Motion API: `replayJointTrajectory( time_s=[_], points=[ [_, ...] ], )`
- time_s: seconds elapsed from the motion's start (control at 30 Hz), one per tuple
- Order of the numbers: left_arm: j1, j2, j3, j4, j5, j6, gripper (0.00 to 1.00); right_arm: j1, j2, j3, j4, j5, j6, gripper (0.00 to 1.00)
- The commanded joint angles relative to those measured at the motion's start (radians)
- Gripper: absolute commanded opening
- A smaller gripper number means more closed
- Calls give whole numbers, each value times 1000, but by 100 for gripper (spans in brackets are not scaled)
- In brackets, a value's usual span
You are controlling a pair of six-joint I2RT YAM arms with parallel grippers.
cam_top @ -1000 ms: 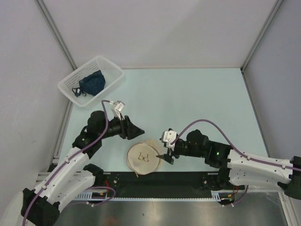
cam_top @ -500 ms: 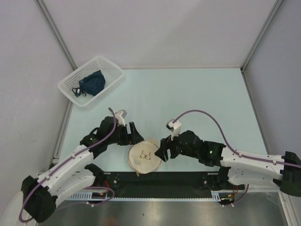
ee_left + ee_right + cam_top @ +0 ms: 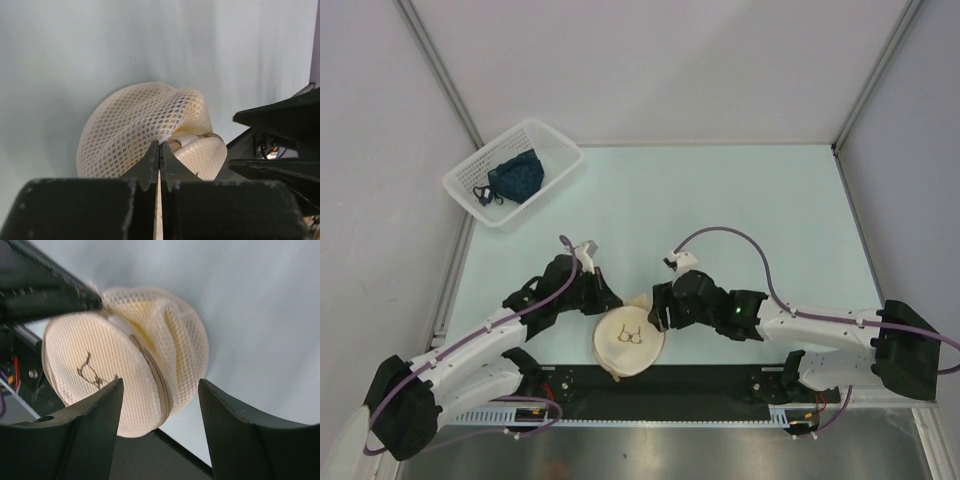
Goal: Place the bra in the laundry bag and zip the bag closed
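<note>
Pale green tabletop between grey walls carries everything. Left end effector is clenched, its black tips pinching a fold of mesh at the upper edge of the squat round cream mesh laundry bag, which puckers at that spot. Right end effector is released, its fingers spread wide and gripping nothing, hovering just beside the bag's rim on the other side. A yellow tint of the small padded bra shows through the mesh, inside the bag. The bag sits at the tabletop's near edge, between both arms, its lid bearing a dark line drawing. Well apart, at the far left, a white slatted plastic basket holds a dark blue garment.
</note>
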Motion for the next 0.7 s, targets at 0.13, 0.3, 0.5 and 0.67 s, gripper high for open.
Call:
replayJointTrajectory(
  time_s=[0.13, 0.3, 0.5, 0.67],
  points=[
    [-2, -77, 86, 34, -199, -136, 0, -42, -68, 129, -260, 135, -63, 70],
    [-2, -163, 43, 65, -257, -226, 0, -3, -173, -88, -1, -51, 87, 76],
    [-4, -269, -181, 306, -231, -432, 0, 22, -103, -215, 335, -106, 183, 80],
    [-4, -387, -253, 263, -309, -503, 0, 100, 105, -118, 413, -79, 17, 70]
  ],
)
